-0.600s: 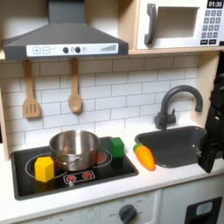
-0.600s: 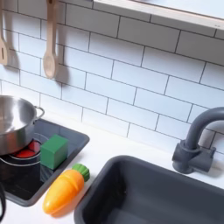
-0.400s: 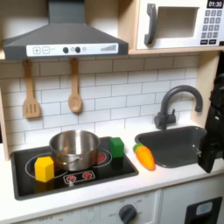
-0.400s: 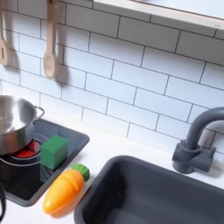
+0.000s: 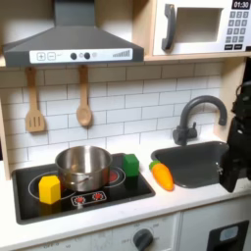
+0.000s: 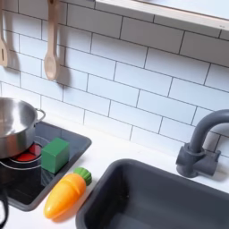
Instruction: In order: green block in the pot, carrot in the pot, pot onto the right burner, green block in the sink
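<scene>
In both exterior views the green block (image 5: 130, 164) (image 6: 55, 155) sits on the black cooktop (image 5: 118, 189) just beside the pot (image 5: 82, 168) (image 6: 12, 126); the carrot (image 5: 162, 175) (image 6: 66, 194) lies on the white counter between cooktop and sink (image 5: 196, 160) (image 6: 152, 197). At the first exterior view's right edge the gripper (image 5: 235, 157) hangs dark beside the sink; whether its jaws are apart or together cannot be told.

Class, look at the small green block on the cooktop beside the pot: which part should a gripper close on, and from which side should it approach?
Probably from straight above, closing on two opposite flat side faces of the green block. It sits upright on the cooktop with its top free. The pot stands close on the second exterior view's left, so the faces not facing the pot look easier to reach.
</scene>
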You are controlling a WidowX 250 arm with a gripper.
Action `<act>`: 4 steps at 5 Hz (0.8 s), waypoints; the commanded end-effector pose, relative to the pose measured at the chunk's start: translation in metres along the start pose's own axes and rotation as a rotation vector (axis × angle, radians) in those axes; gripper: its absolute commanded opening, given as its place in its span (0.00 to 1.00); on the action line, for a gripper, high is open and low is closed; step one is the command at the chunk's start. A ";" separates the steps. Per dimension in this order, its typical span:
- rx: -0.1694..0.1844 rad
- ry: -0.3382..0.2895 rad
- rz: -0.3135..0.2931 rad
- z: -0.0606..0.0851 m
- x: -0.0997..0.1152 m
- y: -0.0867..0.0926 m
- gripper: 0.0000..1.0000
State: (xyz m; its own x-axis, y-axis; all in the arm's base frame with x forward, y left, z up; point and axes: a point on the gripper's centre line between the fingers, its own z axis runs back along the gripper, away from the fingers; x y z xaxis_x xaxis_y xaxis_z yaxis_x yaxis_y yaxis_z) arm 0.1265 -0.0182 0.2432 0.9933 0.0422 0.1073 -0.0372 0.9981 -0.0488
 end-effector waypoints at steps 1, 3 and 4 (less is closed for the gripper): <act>0.005 -0.015 0.018 0.001 0.017 0.008 1.00; 0.019 -0.017 0.000 -0.001 0.031 0.014 1.00; 0.015 -0.031 0.010 0.000 0.042 0.018 1.00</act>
State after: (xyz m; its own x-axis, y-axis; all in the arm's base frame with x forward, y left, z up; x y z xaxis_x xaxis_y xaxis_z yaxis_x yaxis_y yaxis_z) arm 0.1678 0.0031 0.2457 0.9900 0.0549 0.1297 -0.0513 0.9982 -0.0313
